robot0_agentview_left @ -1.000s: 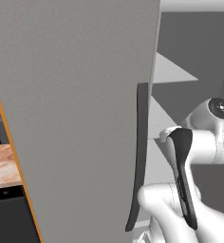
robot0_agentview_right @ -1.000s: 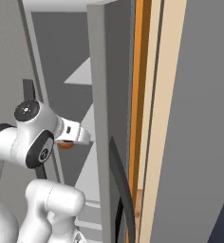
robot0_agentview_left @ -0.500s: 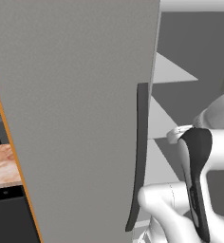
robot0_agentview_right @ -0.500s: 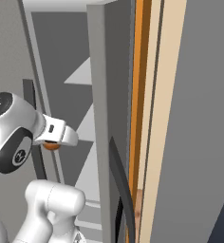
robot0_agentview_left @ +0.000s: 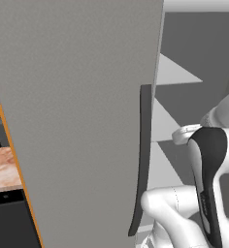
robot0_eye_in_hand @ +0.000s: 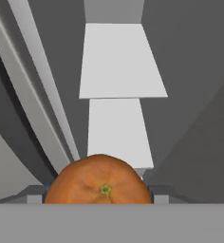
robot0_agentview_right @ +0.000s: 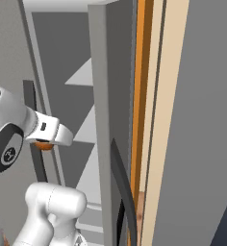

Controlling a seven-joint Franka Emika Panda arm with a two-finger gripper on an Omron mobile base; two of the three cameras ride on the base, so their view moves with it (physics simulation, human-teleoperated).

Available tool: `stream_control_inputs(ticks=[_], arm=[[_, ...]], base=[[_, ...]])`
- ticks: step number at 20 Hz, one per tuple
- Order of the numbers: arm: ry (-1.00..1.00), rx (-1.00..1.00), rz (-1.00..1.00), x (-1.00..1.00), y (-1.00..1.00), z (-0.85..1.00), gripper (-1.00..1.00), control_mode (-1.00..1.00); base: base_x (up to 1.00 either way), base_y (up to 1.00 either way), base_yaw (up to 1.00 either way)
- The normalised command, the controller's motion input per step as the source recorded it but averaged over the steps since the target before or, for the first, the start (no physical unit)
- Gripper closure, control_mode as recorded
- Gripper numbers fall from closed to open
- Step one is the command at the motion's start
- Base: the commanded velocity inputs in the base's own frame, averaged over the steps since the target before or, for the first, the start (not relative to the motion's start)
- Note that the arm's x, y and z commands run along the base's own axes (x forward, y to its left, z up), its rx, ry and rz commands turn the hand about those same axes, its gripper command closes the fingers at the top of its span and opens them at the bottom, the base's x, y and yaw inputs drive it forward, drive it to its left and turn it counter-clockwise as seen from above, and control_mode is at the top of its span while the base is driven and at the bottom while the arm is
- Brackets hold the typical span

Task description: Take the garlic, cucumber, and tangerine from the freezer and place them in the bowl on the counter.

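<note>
Orange tangerine (robot0_eye_in_hand: 99, 180) sits clamped between the jaws of the gripper (robot0_eye_in_hand: 99, 192), held in front of the grey freezer's (robot0_agentview_left: 82, 121) pale inner shelves (robot0_eye_in_hand: 119, 61)

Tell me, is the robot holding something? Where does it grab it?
Yes, the tangerine. The gripper squeezes it by its two sides.

The tangerine (robot0_eye_in_hand: 99, 182) has dimpled, slightly glossy skin; the freezer (robot0_agentview_left: 77, 121) door looks matt, finely grained grey.
</note>
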Motion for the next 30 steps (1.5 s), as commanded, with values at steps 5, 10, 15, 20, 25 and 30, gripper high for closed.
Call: stream_control_inputs(ticks=[5, 10, 15, 20, 25, 30], arm=[[0.00, 0.00, 0.00, -0.24, 0.00, 0.04, 1.00, -1.00], [0.00, 0.00, 0.00, -0.10, 0.00, 0.00, 1.00, 1.00], [0.00, 0.00, 0.00, 0.00, 0.00, 0.00, 1.00, 1.00], [0.00, 0.00, 0.00, 0.00, 0.00, 0.00, 1.00, 1.00], [0.00, 0.00, 0.00, 0.00, 0.00, 0.00, 1.00, 1.00], [0.00, 0.00, 0.00, 0.00, 0.00, 0.00, 1.00, 1.00]], base=[[0.00, 0.00, 0.00], [-0.23, 0.01, 0.00], [-0.83, 0.42, 0.00], [-0.67, 1.00, 0.00], [-0.05, 1.00, 0.00], [0.22, 1.00, 0.00]])
